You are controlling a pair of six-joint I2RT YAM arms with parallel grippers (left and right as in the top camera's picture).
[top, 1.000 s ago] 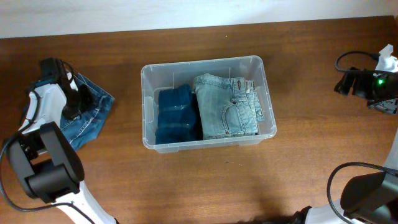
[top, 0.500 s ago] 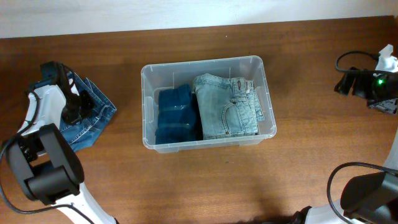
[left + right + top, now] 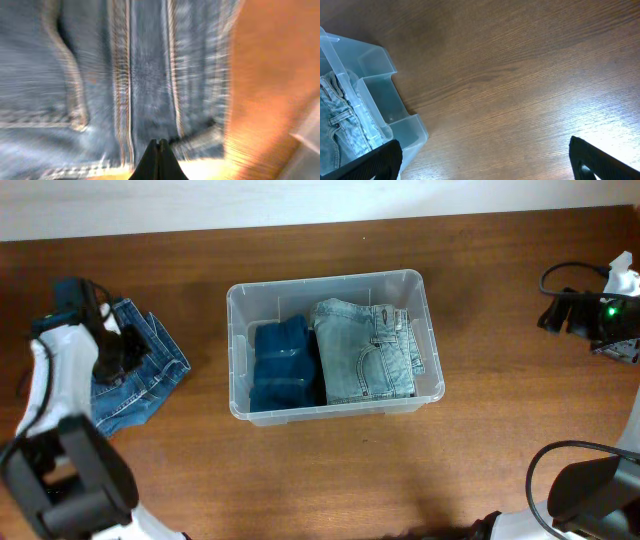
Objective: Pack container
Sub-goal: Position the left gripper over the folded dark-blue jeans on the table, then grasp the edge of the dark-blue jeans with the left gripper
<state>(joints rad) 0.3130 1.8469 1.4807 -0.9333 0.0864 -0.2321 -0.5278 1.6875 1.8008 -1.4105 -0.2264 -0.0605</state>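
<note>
The clear container (image 3: 432,330) stands mid-table and holds a folded dark blue garment (image 3: 285,365) beside folded light blue jeans (image 3: 365,350). A third pair of blue jeans (image 3: 145,375) lies folded on the table at the left. My left gripper (image 3: 112,350) sits over it. In the left wrist view the denim (image 3: 100,75) fills the blurred picture, and my left gripper (image 3: 159,150) is shut with its tips empty above the hem. My right gripper (image 3: 552,312) hovers at the far right, open over bare wood (image 3: 485,165), with the container's corner (image 3: 375,100) at its left.
Bare brown wood surrounds the container. A white wall runs along the table's back edge (image 3: 300,222). Black cables and a white object (image 3: 622,272) sit by the right arm at the far right.
My left arm has swung a little toward the table's left edge. The jeans under it have shifted and spread slightly right and toward the front. The right arm has not moved.
</note>
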